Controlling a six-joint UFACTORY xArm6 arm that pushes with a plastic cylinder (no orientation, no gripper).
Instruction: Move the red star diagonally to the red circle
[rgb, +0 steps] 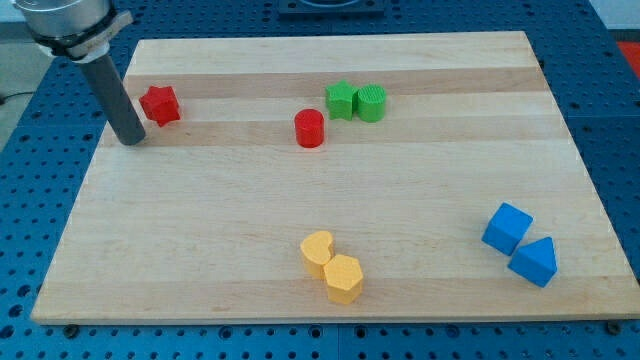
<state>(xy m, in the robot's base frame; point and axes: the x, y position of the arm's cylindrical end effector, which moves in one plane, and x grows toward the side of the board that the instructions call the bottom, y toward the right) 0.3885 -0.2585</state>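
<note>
My tip (131, 141) is down on the pale wooden board (420, 200), far upper left, at roughly 8 o'clock of the red star-shaped block (160, 104), just beside it; can't tell if it's actually touching. No fingers on this rig, just a straight dark rod, so nothing opens and nothing is held. Red star sits near the board's left edge, upper part. Red cylinder block (the red circle) (309, 129) is well apart from it at about 3 to 4 o'clock, near top centre. Green star-like block (342, 100) and green cylinder block (371, 103) touch side by side, at 1 o'clock of the red circle, close to it. Yellow heart-shaped block (317, 252) and yellow hexagonal block (343, 279) touch near bottom centre. Blue cube block (507, 228) and blue wedge-like block (534, 262) touch at lower right.
</note>
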